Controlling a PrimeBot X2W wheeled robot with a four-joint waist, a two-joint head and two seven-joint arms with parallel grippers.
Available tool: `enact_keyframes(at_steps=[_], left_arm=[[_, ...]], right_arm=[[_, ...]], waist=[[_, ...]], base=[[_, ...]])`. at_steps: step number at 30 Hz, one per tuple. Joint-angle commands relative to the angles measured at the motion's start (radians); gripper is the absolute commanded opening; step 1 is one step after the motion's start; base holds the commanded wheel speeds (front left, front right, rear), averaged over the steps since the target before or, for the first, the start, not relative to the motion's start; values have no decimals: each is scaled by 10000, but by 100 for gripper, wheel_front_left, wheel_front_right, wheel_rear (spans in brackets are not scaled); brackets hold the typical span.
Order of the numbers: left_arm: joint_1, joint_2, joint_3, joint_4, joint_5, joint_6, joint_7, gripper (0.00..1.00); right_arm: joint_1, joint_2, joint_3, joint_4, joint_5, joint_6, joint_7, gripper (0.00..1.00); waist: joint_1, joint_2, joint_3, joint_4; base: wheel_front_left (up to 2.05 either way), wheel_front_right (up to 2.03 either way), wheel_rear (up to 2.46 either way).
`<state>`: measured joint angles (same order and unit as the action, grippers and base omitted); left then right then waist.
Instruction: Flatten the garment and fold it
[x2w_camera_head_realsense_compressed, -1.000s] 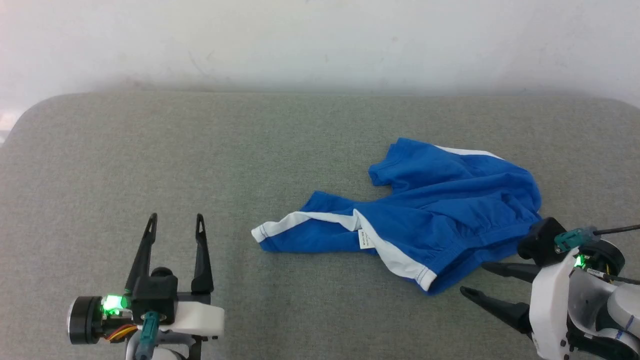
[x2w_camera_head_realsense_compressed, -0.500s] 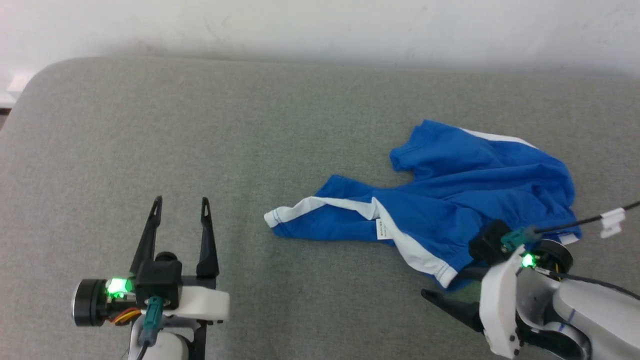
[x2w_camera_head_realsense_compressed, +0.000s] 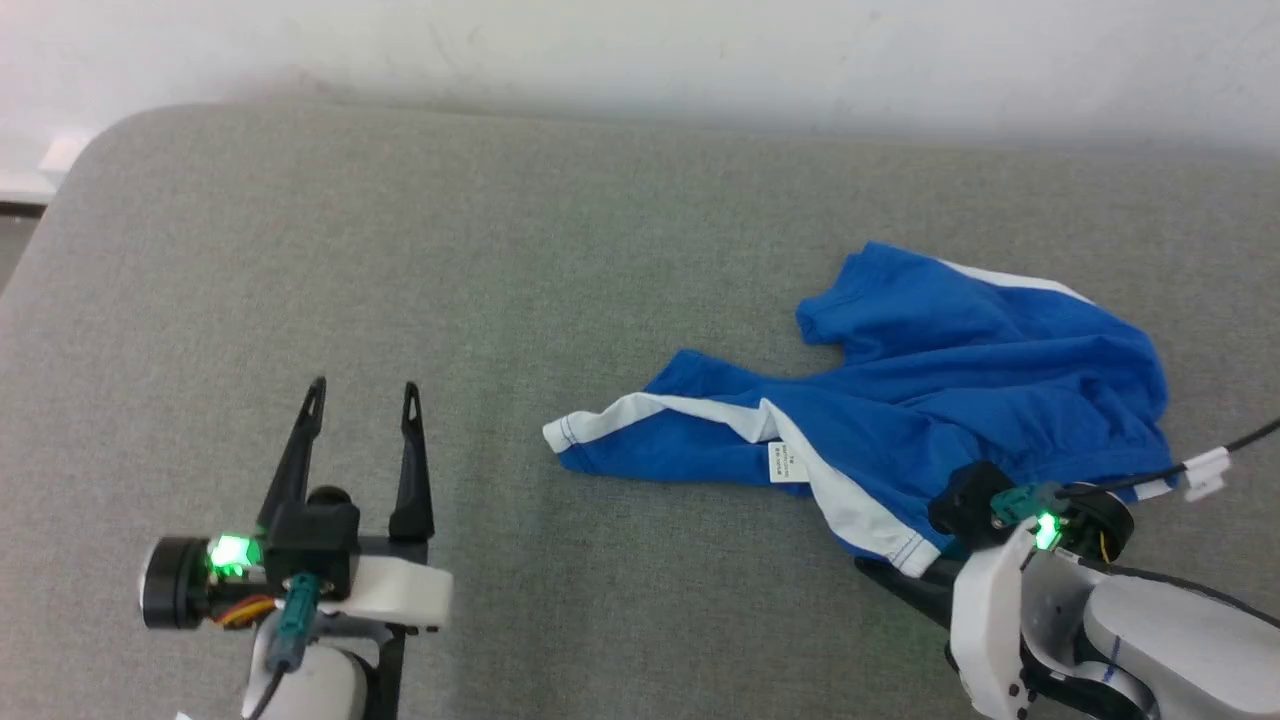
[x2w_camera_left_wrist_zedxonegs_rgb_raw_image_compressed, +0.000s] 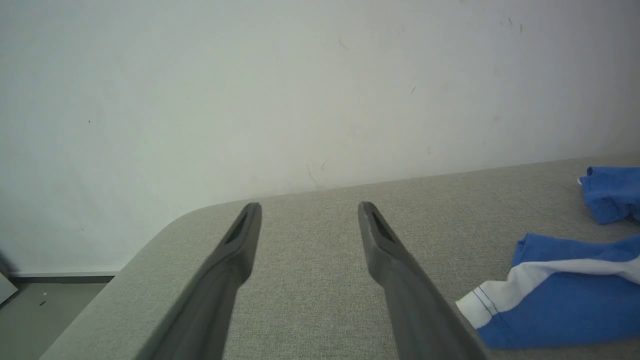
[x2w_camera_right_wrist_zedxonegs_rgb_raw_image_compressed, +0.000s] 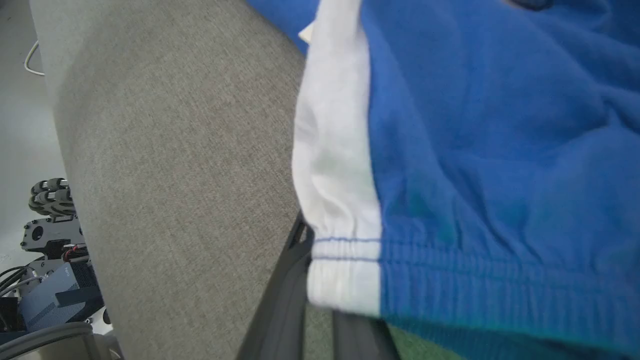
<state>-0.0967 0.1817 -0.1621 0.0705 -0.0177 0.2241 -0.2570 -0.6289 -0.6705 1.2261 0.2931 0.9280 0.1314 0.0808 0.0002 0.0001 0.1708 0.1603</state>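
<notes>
right gripper (x2w_camera_head_realsense_compressed: 900, 590) at garment (x2w_camera_head_realsense_compressed: 950, 400) hem, left gripper (x2w_camera_head_realsense_compressed: 362, 395) idle
garment crumpled on grey cushion (x2w_camera_head_realsense_compressed: 500, 300), right side; left fingers wide apart, empty; one right finger under white-trimmed corner (right gripper closed)

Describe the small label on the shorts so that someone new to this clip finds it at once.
On the grey padded surface, the crumpled blue shorts lie toward the robot's right. Near their closer edge, where two white stripes meet, sits the label. Unlike the long stripes, it is a small white rectangle with tiny dark print.
</notes>
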Motion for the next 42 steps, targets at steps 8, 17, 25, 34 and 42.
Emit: enact_keyframes(at_steps=[8, 17, 25, 34, 42], left_arm=[[-1314, 1234, -441, 1067, -9, -1831, -46, 100], [-3173, 2289, -2707, 2270, -603, -3529, 2397, 100], [-5464, 3610, -6824, 2577, -4299, -3544, 5209, 100], [-7640, 4272, -9651, 3243, -7007, -3546, 7081, 100], [-8266, 4282, -11058, 3852, -7751, -3546, 7873, 0]], right_arm=[[801, -713, -615, -1166, -403, -7, -781, 0], [1633, -759, -1401, -1539, -889, -7, -486, 0], [1613, -485, -1776, -1717, -1345, -7, -157, 0], [1255, -241, -1908, -1817, -1760, -7, 13, 0], [1055, 14, -1912, -1697, -1956, -7, -48, 0]], waist=[[-2, -1, -841, -421], [-2, -1, -924, -671], [-2, -1, -430, -1000], [-2, -1, 253, -1558], [-2, -1, 586, -1824]], base=[[0, 0, 0], [0, 0, 0], [0, 0, 0], [0, 0, 0], [0, 0, 0]])
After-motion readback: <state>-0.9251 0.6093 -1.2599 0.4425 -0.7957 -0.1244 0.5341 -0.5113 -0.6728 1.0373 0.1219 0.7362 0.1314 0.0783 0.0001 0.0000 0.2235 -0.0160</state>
